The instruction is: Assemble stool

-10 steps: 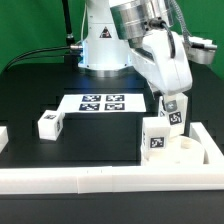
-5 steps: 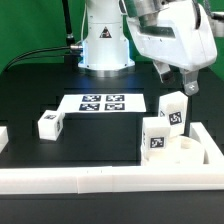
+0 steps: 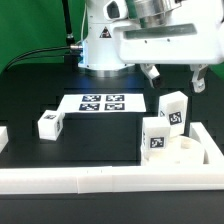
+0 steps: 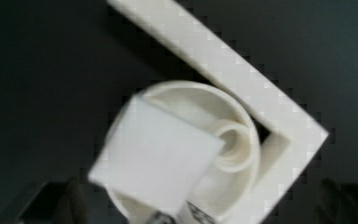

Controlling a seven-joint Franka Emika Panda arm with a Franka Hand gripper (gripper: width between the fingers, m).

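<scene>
Now my gripper (image 3: 175,77) hangs above the table (image 3: 30,100), its fingers wide apart with nothing between them. Below it, at the exterior view's right, the seat disc (image 3: 188,150) sits in the corner of the border rails (image 3: 100,180), and the far leg (image 3: 173,110) and the near leg (image 3: 156,138) stand upright on it. The third leg (image 3: 49,124) lies at the exterior view's left, near the marker board (image 3: 105,103).

1. No word, brand name or number is legible anywhere.
2. The marker board (image 3: 102,102) carries black-and-white square tags in two rows, their patterns too small to make out.
3. Two such square tags show on the lying leg (image 3: 48,124), and one each on the rear upright leg (image 3: 174,111) and the front upright leg (image 3: 156,138).
</scene>
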